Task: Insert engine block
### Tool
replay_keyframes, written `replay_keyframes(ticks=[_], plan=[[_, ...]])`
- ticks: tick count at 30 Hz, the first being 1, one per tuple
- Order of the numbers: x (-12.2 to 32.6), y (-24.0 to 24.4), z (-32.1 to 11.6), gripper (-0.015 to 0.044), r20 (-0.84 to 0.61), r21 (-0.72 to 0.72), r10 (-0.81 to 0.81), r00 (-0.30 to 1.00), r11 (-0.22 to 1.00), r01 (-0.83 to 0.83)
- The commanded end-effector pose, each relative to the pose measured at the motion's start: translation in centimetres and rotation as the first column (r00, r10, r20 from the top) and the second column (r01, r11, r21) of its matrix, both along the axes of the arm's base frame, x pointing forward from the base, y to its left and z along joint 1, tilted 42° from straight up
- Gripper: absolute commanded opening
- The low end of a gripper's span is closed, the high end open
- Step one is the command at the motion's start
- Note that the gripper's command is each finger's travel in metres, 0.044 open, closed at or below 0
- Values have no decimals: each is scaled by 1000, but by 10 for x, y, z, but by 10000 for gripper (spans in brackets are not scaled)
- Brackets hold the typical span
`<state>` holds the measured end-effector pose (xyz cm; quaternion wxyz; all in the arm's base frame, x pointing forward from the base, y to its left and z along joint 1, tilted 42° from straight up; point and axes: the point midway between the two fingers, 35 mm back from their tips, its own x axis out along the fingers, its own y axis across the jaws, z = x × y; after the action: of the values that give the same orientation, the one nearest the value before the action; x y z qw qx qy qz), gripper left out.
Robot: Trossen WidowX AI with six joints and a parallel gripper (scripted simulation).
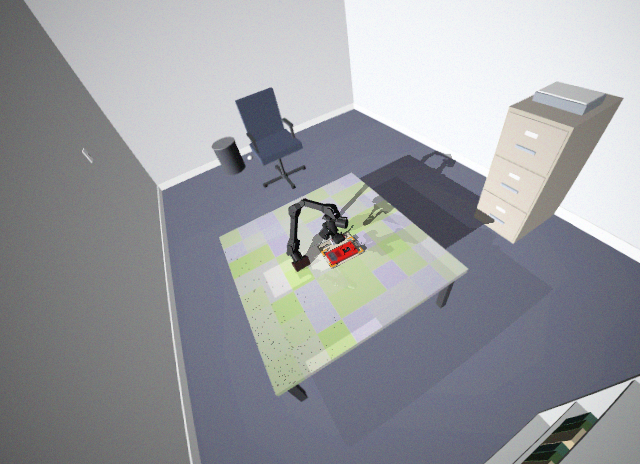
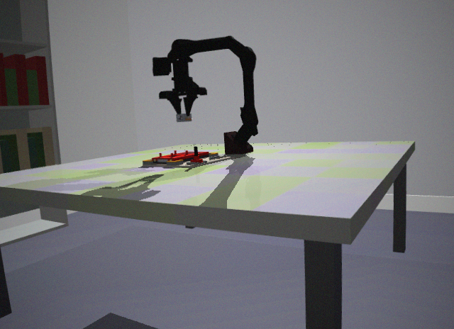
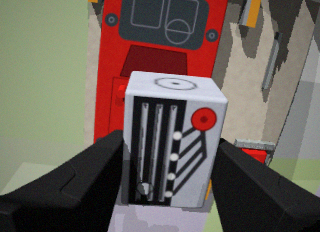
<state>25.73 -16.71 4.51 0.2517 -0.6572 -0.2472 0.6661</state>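
My gripper (image 2: 183,114) (image 3: 168,144) is shut on the engine block (image 2: 184,117) (image 3: 192,142), holding it well above the car body. The block is a small white-grey box. Its face toward the wrist camera has black stripes, white dots and a red disc; its top end carries a ring. The red car body (image 1: 341,257) (image 2: 179,156) (image 3: 112,57) lies flat on a pale board with yellow corner pieces. In the wrist view the block and fingers cover the part of the body where the opening lies. The rib and the block's slot side cannot be made out.
A black post (image 2: 195,150) on a red base stands beside the car body. A grey bar (image 3: 271,62) and a red part (image 3: 254,155) lie to the body's right in the wrist view. The arm's base (image 1: 300,264) (image 2: 231,144) stands on the table (image 1: 361,294) near the board.
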Motion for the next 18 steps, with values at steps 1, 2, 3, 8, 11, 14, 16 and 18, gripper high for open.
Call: replay_keyframes(ticks=[1, 2, 3, 8, 11, 14, 16, 18], plan=[[2, -1, 1, 0, 50, -4, 60, 997, 998, -60], [3, 0, 0, 0, 73, -5, 86, 994, 996, -86], [4, 0, -1, 0, 95, -7, 112, 989, 994, -111], [8, 3, -6, 0, 207, -26, 238, 949, 971, -238], [11, 5, -9, 0, 270, -44, 310, 911, 950, -310], [13, 7, -12, 0, 331, -67, 379, 864, 923, -379], [15, 8, -14, 0, 369, -84, 423, 828, 902, -423], [17, 9, -16, 0, 406, -104, 465, 787, 879, -465]])
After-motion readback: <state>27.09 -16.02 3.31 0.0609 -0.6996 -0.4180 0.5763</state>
